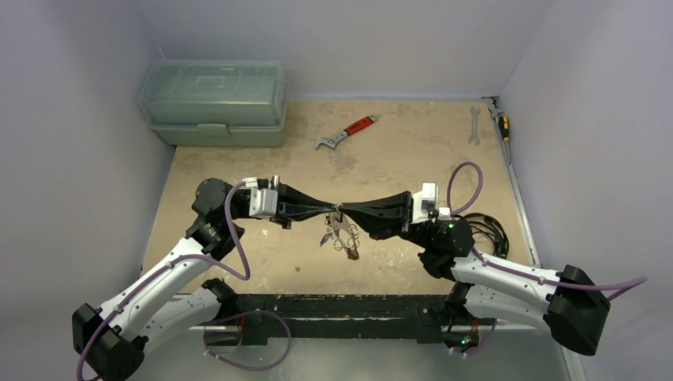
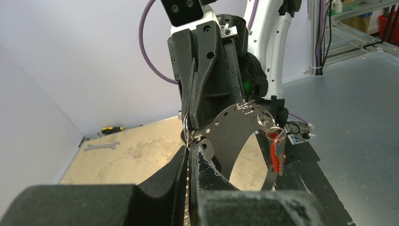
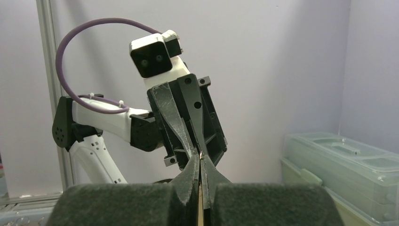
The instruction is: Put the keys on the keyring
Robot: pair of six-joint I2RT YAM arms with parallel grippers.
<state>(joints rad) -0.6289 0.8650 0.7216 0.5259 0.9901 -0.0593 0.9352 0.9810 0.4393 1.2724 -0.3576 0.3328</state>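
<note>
My two grippers meet tip to tip above the middle of the table. The left gripper (image 1: 331, 208) is shut, and in the left wrist view a thin perforated strip of the keyring (image 2: 227, 126) runs between its fingers (image 2: 176, 165). The right gripper (image 1: 344, 210) is shut too, with a sliver of metal glinting at its tip (image 3: 201, 157); a small split ring (image 2: 187, 128) sits right there. The keyring arcs away to one side. Keys (image 1: 342, 237) dangle below the tips, one with a red tag (image 2: 275, 156).
A red-handled wrench (image 1: 349, 132) lies at the back centre. A plain spanner (image 1: 474, 125) and a yellow-handled screwdriver (image 1: 501, 123) lie at the back right by the wall. A green toolbox (image 1: 214, 103) fills the back left corner. Black cables (image 1: 484, 226) lie beside the right arm.
</note>
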